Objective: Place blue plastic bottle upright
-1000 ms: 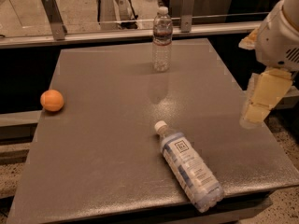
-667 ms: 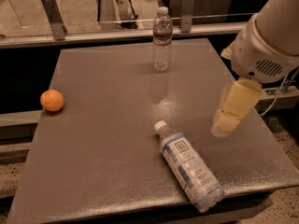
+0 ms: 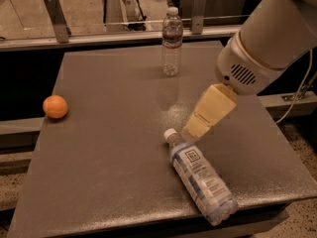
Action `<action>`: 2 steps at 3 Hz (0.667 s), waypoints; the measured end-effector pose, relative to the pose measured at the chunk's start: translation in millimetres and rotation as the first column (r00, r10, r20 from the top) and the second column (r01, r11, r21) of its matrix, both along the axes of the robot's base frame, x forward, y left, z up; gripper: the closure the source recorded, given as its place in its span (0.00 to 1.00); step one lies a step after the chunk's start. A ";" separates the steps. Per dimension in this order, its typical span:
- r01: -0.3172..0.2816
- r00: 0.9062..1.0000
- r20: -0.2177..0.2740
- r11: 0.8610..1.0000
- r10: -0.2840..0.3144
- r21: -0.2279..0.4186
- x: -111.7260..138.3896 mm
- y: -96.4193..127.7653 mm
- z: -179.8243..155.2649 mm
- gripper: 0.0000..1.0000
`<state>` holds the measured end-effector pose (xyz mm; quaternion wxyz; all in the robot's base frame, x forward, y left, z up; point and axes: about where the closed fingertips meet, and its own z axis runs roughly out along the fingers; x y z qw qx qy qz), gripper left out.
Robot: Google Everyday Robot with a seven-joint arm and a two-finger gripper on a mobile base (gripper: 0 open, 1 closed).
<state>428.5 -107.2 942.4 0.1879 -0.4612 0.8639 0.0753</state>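
Note:
The blue plastic bottle [image 3: 199, 176] lies on its side on the grey table [image 3: 104, 133], near the front right. Its white cap points up-left and its ribbed base reaches the front edge. It has a pale blue-and-white label with a small dark square logo. My gripper [image 3: 194, 131] hangs from the white arm at the right. Its cream tip is just above and right of the bottle's cap, close to it.
A slimmer clear bottle [image 3: 172, 41] with a red-striped band stands upright at the table's back centre. An orange [image 3: 55, 106] sits at the left edge. A rail with metal posts [image 3: 55, 18] runs behind the table.
My arm has swung in from the right edge toward the table's middle, and the gripper has come near the lying bottle's cap. The bottles and the orange have not moved.

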 end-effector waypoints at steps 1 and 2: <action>0.096 0.994 -0.039 0.995 -0.097 -0.034 -8.3 19.9 -13.3 0.00; 0.147 0.986 -0.067 0.983 -0.155 -0.108 -18.8 32.9 -39.5 0.00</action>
